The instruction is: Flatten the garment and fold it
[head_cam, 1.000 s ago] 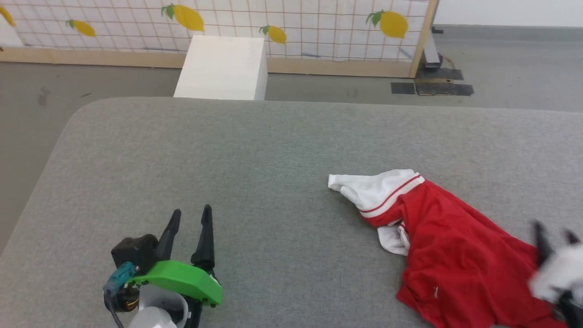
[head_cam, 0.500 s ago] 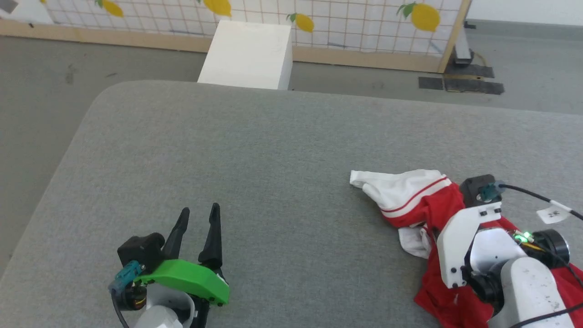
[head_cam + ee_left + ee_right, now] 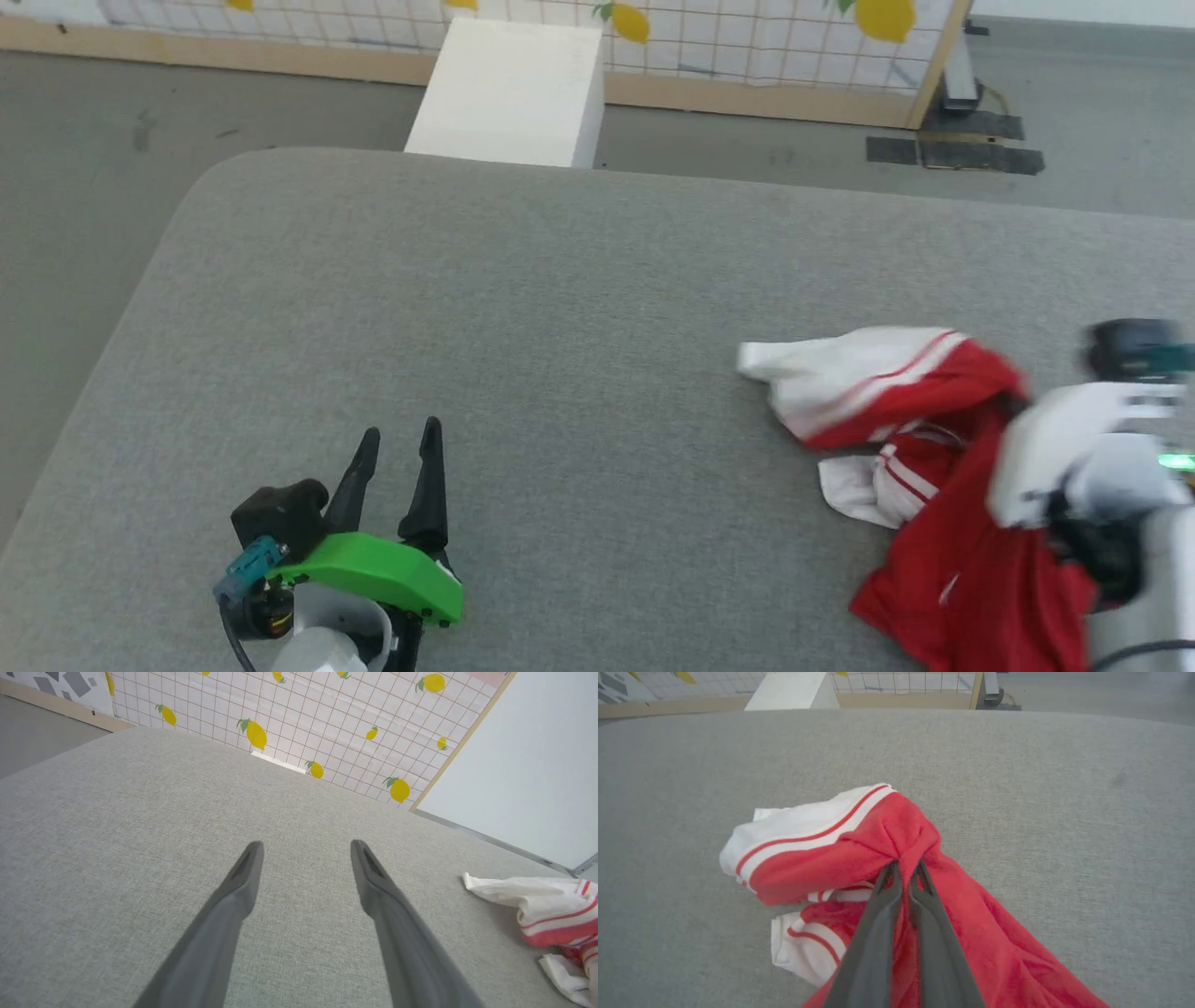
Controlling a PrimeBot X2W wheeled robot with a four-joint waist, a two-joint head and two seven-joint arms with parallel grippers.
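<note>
The garment (image 3: 943,523) lies crumpled at the right of the grey table, red with white sleeves and red stripes; it also shows in the right wrist view (image 3: 859,844) and at the right edge of the left wrist view (image 3: 551,910). My right gripper (image 3: 906,865) is shut on a pinch of the garment's red fabric near a sleeve, lifting it into a bunched peak. In the head view the right arm (image 3: 1083,457) is blurred and its fingers are hidden. My left gripper (image 3: 397,443) hovers open over bare table at the lower left, fingers (image 3: 245,872) spread with nothing between them.
The grey padded table (image 3: 523,308) has a rounded far-left corner with floor beyond. A white box (image 3: 509,89) stands on the floor behind it, before a lemon-patterned grid panel (image 3: 747,37). Dark tape patches (image 3: 952,154) lie at the panel's foot.
My right gripper came onto the garment, shut on its red fabric and pulled it up and right; the sleeve shifted. The head camera tilted. The left gripper stayed put.
</note>
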